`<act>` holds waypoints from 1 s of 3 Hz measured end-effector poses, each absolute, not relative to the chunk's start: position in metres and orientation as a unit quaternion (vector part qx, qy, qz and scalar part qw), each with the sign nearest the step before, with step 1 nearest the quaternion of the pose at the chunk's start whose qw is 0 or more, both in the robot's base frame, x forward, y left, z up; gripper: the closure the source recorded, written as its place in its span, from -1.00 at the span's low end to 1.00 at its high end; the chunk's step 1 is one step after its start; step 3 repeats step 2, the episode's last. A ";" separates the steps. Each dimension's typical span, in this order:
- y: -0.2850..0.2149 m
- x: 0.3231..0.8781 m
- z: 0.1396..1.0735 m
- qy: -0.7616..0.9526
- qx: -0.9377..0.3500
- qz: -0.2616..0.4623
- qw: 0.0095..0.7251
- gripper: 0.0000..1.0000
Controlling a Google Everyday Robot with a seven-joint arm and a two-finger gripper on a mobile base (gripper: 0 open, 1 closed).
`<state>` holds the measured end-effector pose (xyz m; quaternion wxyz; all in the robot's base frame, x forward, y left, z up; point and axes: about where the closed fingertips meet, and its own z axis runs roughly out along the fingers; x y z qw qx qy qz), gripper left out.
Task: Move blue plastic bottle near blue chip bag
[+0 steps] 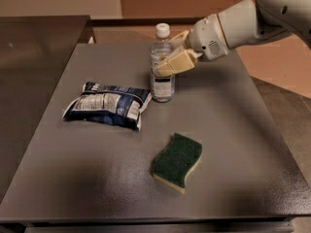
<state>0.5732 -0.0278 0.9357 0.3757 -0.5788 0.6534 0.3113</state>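
Your arm (277,11) comes in from the upper right, crossing above the right edge of the counter (233,130) near its far right corner and sloping down to the left. The white wrist (216,30) ends in the tan gripper (167,55). You have it over the counter's far half, roughly midway between the left and right edges, angled down and leftward.

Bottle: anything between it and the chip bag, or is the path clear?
Nothing visible stands between them. The bottle is upright, close beside the chip bag's right end. The gripper is at the bottle's upper half. The sponge lies nearer the camera, off that line.
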 end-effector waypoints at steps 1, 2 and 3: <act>-0.026 0.573 0.935 0.652 -0.580 0.312 0.375 -1.00; -0.026 0.573 0.935 0.652 -0.580 0.312 0.375 -1.00; -0.026 0.573 0.935 0.652 -0.580 0.312 0.375 -1.00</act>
